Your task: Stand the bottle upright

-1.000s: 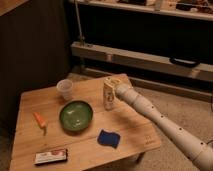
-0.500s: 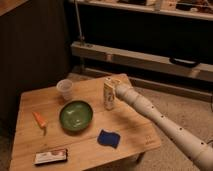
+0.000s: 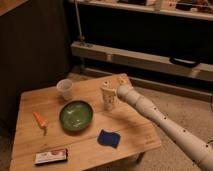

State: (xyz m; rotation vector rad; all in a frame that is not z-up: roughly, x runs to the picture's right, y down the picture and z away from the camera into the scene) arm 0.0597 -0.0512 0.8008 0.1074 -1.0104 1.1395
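The bottle [image 3: 108, 97] stands upright on the table [image 3: 30, 110], long axis vertical, right between the spread, released fingers of the gripper [image 3: 113, 85], so a straight pull-back toward the arm should clear it.

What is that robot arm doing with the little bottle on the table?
The robot's gripper is at the top of the small white bottle, which is standing upright on the wooden table. Its fingers look open, so it does not seem to be squeezing the bottle. Nearby sit a green bowl, a plastic cup and a blue sponge.
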